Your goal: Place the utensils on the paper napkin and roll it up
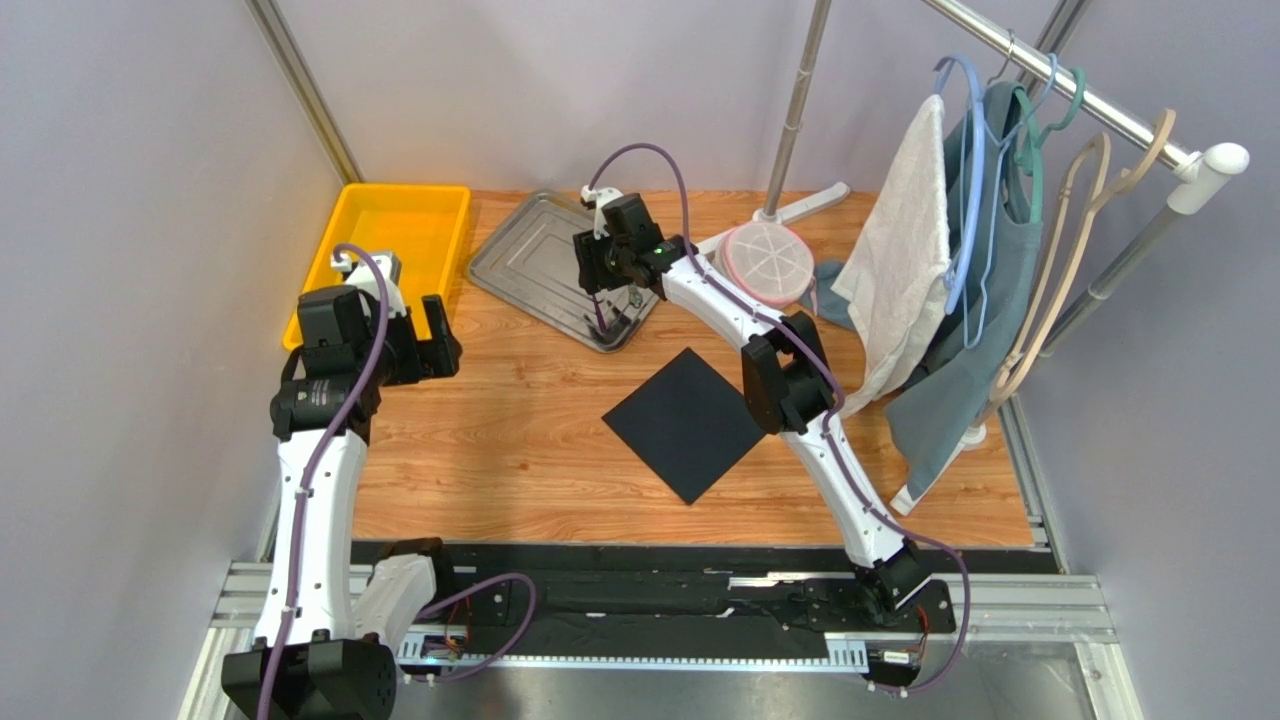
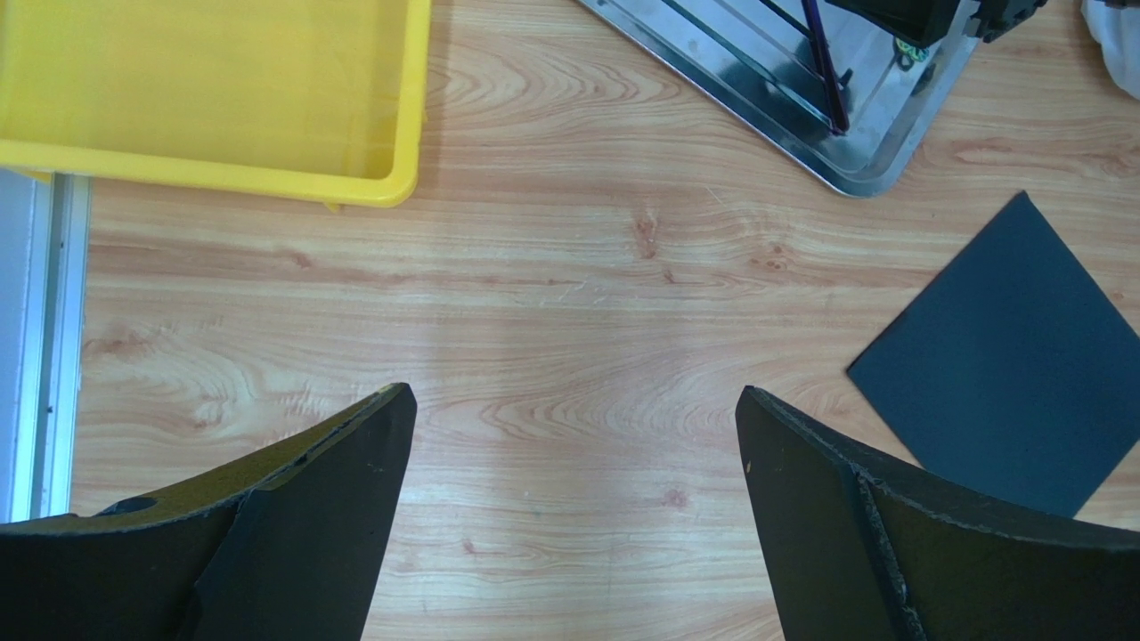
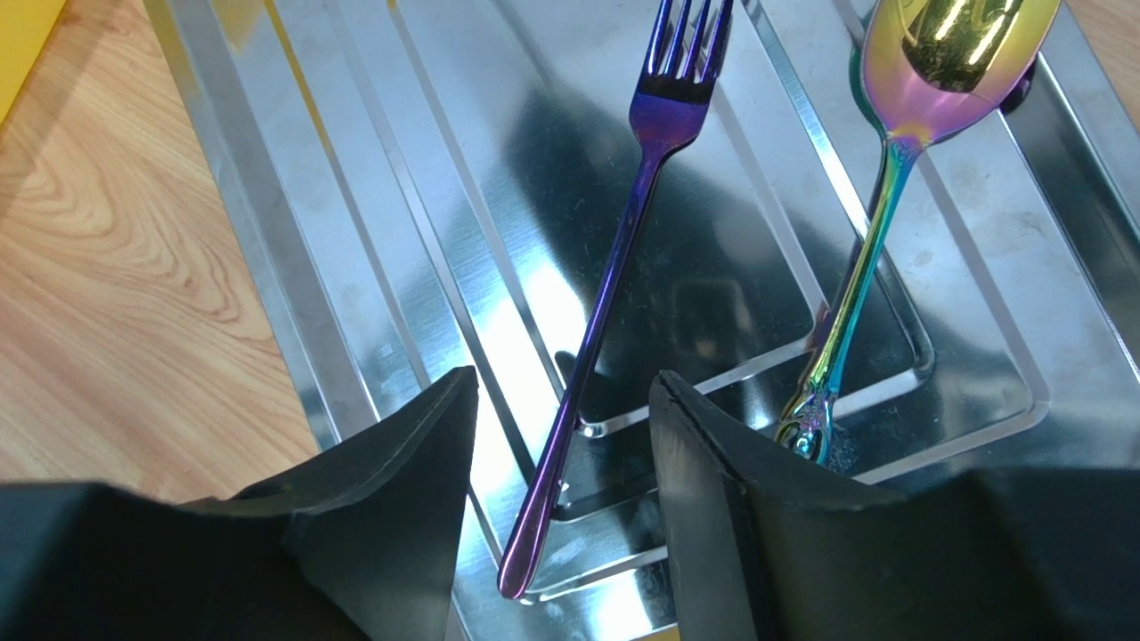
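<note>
Straddling the slim purple fork (image 3: 605,274) handle on the steel tray (image 3: 335,200), my right gripper (image 3: 562,454) stood partly open, gripping nothing, with the gold-bowled spoon (image 3: 873,234) alongside, my left gripper (image 2: 576,441) wide open and empty, and the black napkin (image 1: 687,423) flat.

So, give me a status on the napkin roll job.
Nothing finished: the napkin lies flat and bare, the fork and spoon are in the tray. In hand: the right gripper, open, straddles the fork handle. The left gripper is open, holding nothing. Left: move both, then roll.
</note>
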Available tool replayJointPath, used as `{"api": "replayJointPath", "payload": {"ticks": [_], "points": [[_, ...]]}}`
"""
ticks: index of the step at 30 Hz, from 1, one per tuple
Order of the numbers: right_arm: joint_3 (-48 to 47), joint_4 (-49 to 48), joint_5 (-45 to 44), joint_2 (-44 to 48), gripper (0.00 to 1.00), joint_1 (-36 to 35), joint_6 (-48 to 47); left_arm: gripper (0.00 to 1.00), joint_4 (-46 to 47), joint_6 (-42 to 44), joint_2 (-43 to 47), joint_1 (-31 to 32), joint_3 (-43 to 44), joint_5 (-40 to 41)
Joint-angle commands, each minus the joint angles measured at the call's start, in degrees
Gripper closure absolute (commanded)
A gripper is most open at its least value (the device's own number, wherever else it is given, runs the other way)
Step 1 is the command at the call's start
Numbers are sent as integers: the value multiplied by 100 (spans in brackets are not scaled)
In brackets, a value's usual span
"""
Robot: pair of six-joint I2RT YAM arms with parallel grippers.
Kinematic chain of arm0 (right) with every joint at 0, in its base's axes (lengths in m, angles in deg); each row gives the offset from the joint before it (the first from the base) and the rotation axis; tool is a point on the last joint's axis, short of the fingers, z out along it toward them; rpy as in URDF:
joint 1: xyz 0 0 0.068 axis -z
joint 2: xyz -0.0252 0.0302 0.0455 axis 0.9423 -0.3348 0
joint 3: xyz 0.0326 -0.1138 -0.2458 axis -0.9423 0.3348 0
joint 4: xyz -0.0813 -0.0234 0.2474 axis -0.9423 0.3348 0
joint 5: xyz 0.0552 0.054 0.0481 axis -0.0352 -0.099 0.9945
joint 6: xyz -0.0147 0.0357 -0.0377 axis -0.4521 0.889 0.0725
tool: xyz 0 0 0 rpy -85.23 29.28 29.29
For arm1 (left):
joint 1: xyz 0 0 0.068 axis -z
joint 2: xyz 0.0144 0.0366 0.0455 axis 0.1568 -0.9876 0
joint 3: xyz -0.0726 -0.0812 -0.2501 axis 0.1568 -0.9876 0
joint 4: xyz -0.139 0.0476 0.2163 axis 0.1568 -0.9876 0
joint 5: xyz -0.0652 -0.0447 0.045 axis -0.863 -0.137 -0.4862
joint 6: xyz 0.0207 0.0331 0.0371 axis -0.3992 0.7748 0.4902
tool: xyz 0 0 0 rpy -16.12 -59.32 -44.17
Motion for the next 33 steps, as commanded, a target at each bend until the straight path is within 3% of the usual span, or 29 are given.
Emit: {"api": "replayJointPath", "payload": {"ticks": [1,12,18,23,33], "points": [[-293,-592,-237,-146,48,-95,131,1,-5,-99,59,-1,64,98],[-311,-769,-1081,-304,60,-227,96,1,-84,5,-283,-1,293,73],[-179,-690,-1213,-207,62,-121,104,3,1160,-466,-1389,227,345,-403],[-179,-698,-1450,-76,62,19,61,7,1384,-1047,-2585,456,1127,-894],[-153,-1024,-1600,-216,65,345,-62,7,1542,-855,-2639,562,935,-666]]}}
